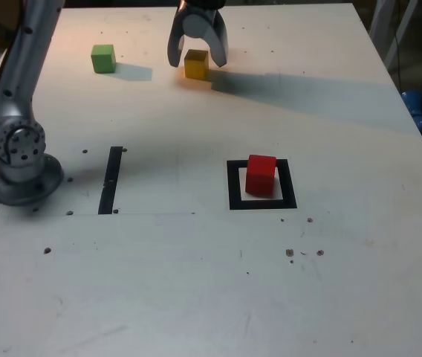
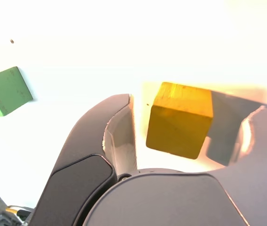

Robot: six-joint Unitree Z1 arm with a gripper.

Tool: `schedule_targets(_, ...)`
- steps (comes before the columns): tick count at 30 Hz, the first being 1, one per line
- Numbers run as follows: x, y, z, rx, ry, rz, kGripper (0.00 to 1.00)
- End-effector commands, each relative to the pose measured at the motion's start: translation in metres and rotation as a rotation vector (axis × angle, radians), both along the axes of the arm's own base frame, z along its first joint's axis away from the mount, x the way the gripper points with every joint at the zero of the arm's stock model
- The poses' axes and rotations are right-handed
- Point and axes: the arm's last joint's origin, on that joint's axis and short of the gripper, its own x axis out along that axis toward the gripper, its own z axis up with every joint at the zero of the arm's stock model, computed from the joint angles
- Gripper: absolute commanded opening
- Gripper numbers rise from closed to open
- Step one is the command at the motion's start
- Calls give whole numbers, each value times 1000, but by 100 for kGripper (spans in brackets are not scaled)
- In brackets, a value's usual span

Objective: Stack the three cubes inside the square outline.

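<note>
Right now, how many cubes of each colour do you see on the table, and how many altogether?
Red cube: 1, inside the square outline
Yellow cube: 1, between the gripper fingers
Green cube: 1, alone on the table
Total: 3 cubes

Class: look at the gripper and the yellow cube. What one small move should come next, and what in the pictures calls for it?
Probably finish closing the gripper on the yellow cube. The wrist view shows the cube between the jaws with gaps on both sides, so it seems not yet gripped. The red cube already sits inside the square outline, ready for a second cube.
</note>
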Motion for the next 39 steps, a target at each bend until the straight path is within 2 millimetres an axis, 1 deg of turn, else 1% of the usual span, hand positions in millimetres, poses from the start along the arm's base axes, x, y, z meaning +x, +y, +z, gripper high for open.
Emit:
schedule_targets(1,0,2,-3,-4,5,9,49)
schedule_targets(4,-1,4,-5,-8,9,14,44)
schedule_targets(9,-1,4,-9,-16,13,17,41)
schedule_targets(20,0,4,-10,-19,12,16,40)
schedule_targets(27,4,-3,-8,-15,11,5,40)
schedule_targets(30,7,-10,-1,-5,8,3,40)
schedule_targets(33,10,-23,11,10,0,1,40)
schedule_targets(36,13,-43,27,23,-11,-2,39)
schedule_targets(39,18,-66,43,33,-26,-6,38)
